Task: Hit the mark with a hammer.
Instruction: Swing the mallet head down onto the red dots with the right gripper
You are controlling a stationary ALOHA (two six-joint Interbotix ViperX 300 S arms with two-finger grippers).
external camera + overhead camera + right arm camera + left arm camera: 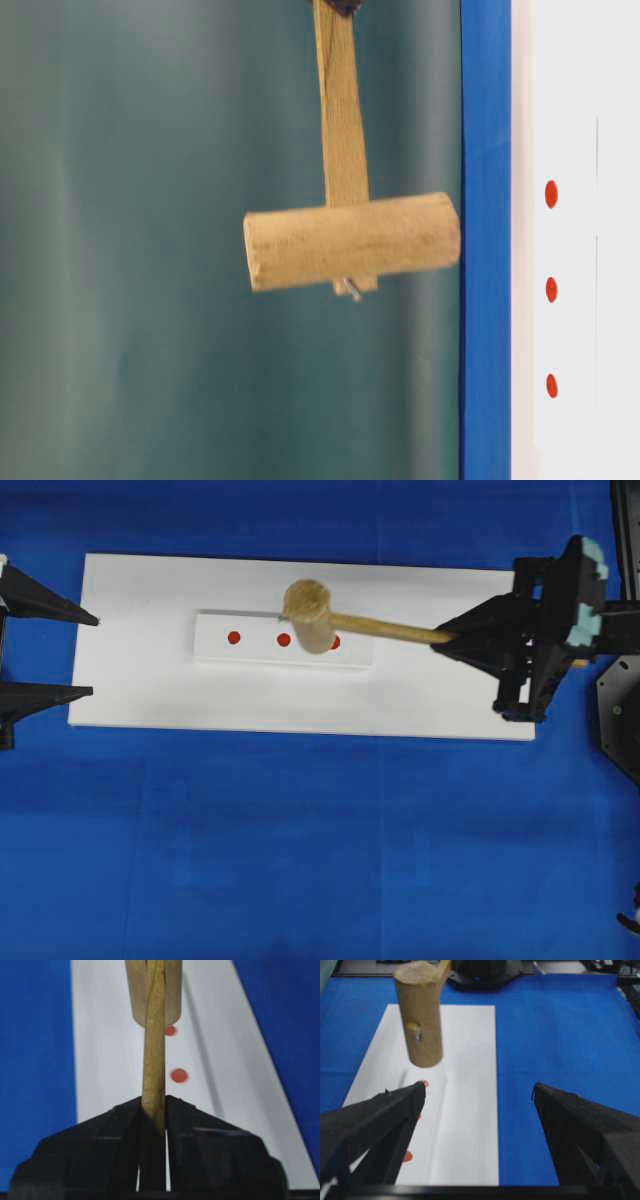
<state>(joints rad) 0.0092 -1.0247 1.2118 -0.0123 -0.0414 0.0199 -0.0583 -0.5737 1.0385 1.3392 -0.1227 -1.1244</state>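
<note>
The hammer (308,615) is a tan wooden mallet whose handle (154,1050) runs right into my right gripper (445,637), which is shut on it. Its head (350,240) hangs in the air above the white strip (215,650), clear of the surface. Three red marks sit in a row on that strip: left (234,637), middle (284,639), and right (335,642), the last partly hidden by the head. My left gripper (92,655) stands open at the board's left edge with nothing between its fingers (415,1097).
The strip lies on a larger white board (450,700) on a blue cloth (300,860). The right arm's black base (620,720) stands at the right edge.
</note>
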